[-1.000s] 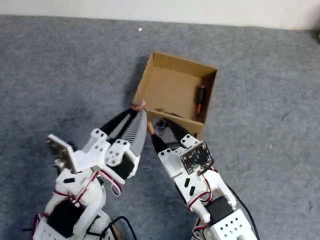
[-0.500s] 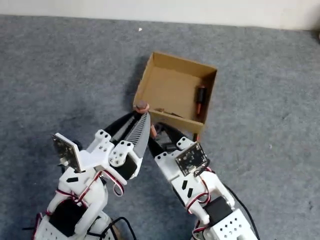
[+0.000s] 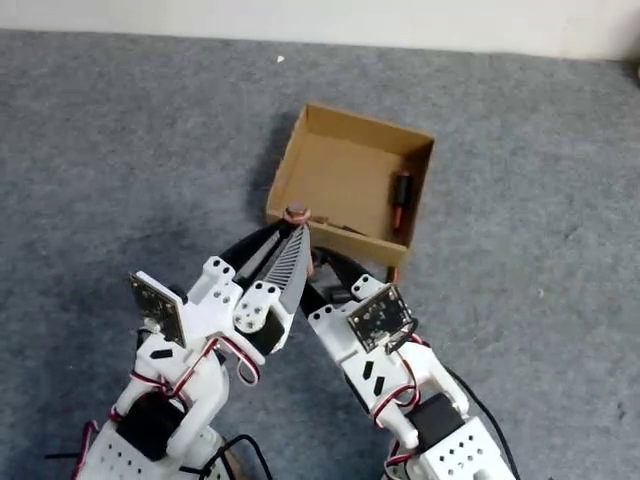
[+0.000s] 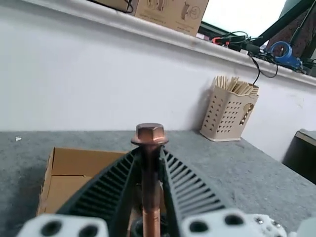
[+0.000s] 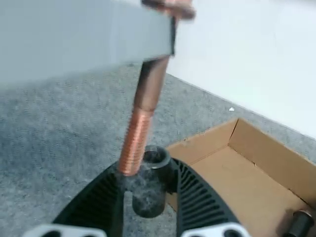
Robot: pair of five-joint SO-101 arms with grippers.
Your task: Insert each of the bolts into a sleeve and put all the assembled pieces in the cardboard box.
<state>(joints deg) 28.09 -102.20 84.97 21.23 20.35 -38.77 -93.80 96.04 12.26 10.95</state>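
Left wrist view: the left gripper (image 4: 149,160) is clamped on a copper-coloured bolt (image 4: 149,134). Its hexagonal flanged head sits just above the ribbed black fingers (image 4: 111,185), and the smooth shank runs down between them. In the right wrist view the bolt's lower half is threaded and hangs tilted, its tip right at the rim of a short black tubular sleeve (image 5: 150,190). The right gripper (image 5: 148,173) pinches that sleeve between its own ribbed jaws. I cannot tell whether tip and rim touch. A pale blurred slab close to that lens covers the upper shank. Just beyond both grippers the open cardboard box (image 3: 340,180) sits on coarse grey carpet (image 3: 120,150). One dark assembled piece (image 3: 401,200) with an orange end lies along the box's side wall. A beige perforated holder (image 4: 228,116) of wooden sticks stands against the white wall (image 4: 74,74).
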